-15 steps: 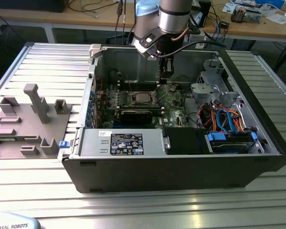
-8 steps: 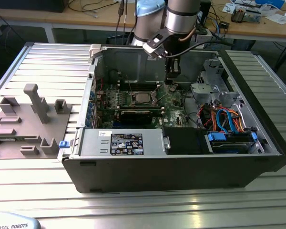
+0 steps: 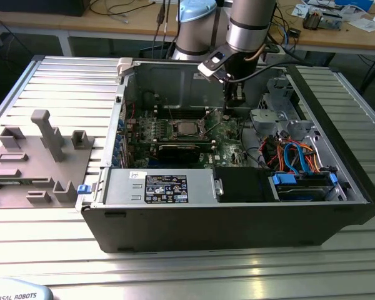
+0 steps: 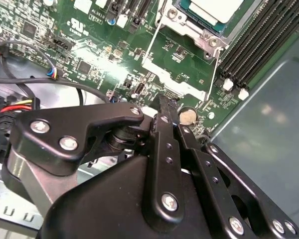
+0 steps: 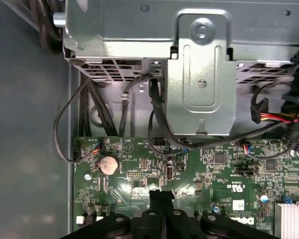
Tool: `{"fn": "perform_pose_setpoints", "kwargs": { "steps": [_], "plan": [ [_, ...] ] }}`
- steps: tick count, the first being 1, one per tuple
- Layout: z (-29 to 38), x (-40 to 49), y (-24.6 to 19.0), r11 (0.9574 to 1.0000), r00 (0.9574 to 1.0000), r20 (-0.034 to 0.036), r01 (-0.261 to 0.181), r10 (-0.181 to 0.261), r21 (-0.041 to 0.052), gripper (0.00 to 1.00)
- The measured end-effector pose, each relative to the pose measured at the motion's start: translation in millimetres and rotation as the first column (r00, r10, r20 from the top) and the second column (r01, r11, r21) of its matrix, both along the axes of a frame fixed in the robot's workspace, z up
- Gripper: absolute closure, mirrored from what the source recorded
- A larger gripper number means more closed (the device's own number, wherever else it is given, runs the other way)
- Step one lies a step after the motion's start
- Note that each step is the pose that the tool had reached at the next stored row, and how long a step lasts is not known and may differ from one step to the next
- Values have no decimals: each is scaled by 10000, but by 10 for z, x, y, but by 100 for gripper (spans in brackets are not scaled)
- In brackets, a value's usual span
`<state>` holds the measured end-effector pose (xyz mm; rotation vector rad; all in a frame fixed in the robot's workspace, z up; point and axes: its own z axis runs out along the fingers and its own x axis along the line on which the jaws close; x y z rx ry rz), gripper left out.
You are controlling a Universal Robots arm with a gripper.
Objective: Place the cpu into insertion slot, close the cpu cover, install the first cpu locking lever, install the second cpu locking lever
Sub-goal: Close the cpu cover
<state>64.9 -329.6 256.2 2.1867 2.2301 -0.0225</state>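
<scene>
The cpu [image 3: 187,129] lies in the insertion slot [image 4: 210,41], framed by the cpu cover [image 4: 182,22]. In the exterior view the tool [image 3: 230,112], fingers pressed together and empty, hangs at two o'clock from it. Light, stiff and probably fragile, the chip is best gripped by its edges. A printed label [image 3: 165,187] sits at seven o'clock.

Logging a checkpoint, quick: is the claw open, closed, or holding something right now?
Claw: closed, with nothing seen in its grip.
</scene>
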Motion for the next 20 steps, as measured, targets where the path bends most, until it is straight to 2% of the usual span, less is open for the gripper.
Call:
{"fn": "perform_pose_setpoints", "kwargs": {
  "steps": [5,9,20],
  "plan": [
    [-52,-6,13,9999,9999,0,-166,166,-3,89],
    [-57,-40,13,9999,9999,-1,-169,169,-2,89],
    [-57,-218,14,9999,9999,5,-169,169,-2,89]
  ]
}}
